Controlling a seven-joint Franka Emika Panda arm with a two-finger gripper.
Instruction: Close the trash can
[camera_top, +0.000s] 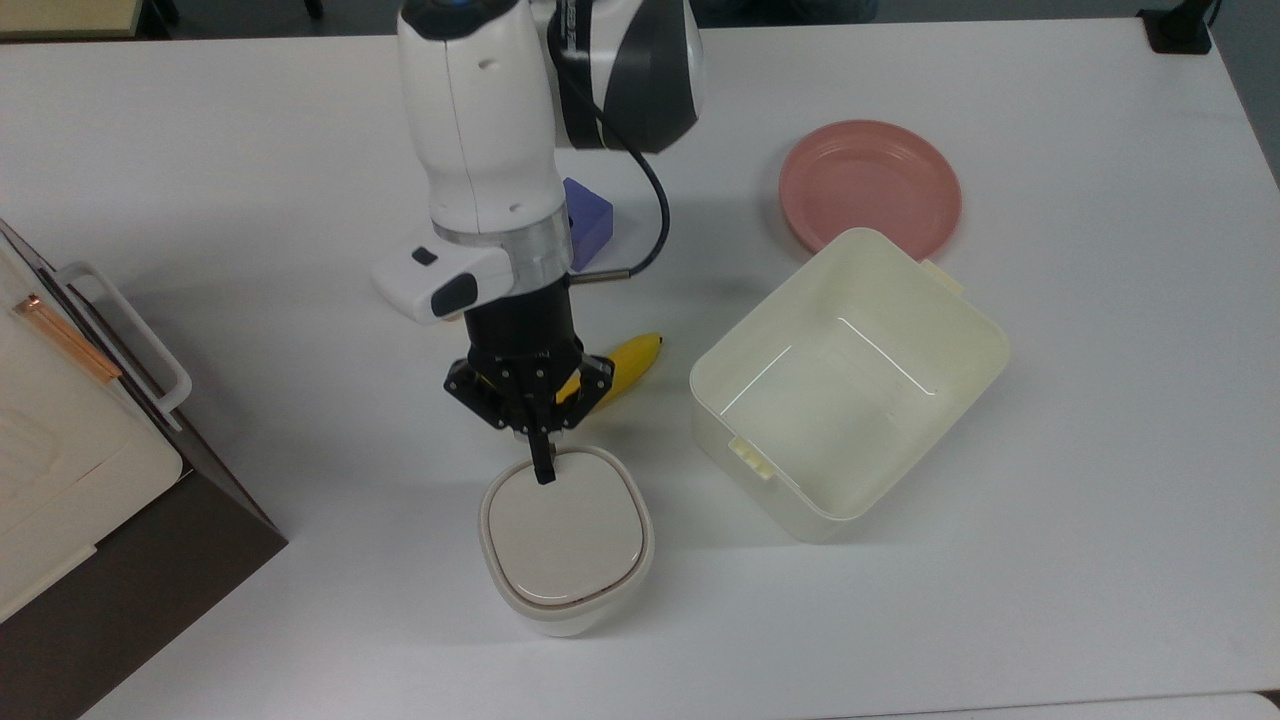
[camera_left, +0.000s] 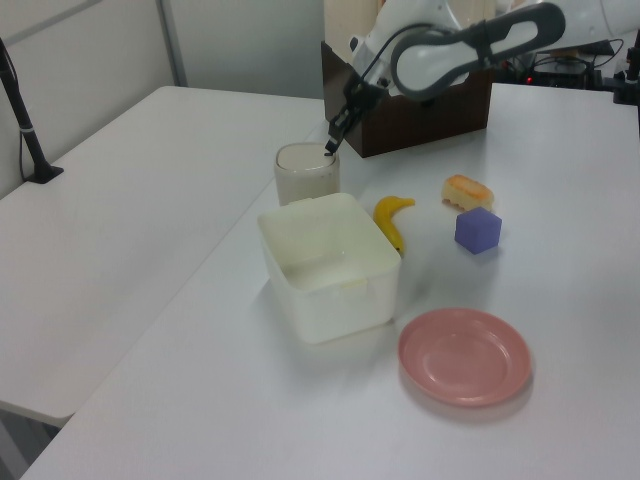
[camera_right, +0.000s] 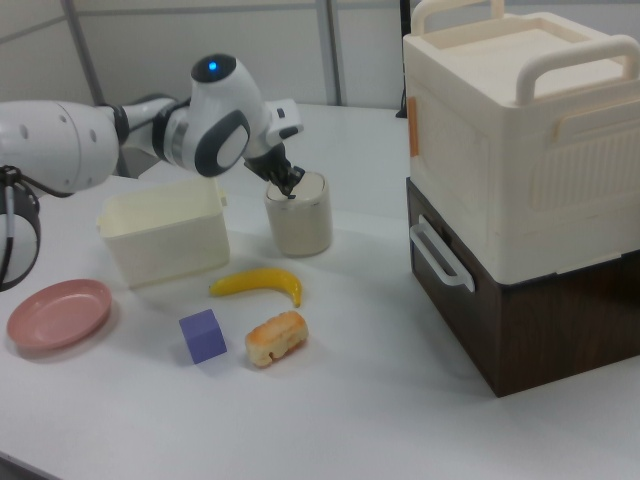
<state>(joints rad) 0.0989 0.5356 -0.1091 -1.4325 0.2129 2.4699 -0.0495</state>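
in the top view the trash can (camera_top: 566, 540) stands left of the tub (camera_top: 850, 385), lid flat. the gripper (camera_top: 543, 472) has its jaws pressed together, holding nothing, tips touching the lid's far edge, with the banana (camera_top: 630, 364) just behind.

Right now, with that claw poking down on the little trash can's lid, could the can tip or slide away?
Probably not tip: the trash can looks squat and stands flat on the table. The gripper presses near the lid's edge, not its middle, so an off-centre push might rock it. It looks like light plastic on a smooth top, so sliding seems likelier.
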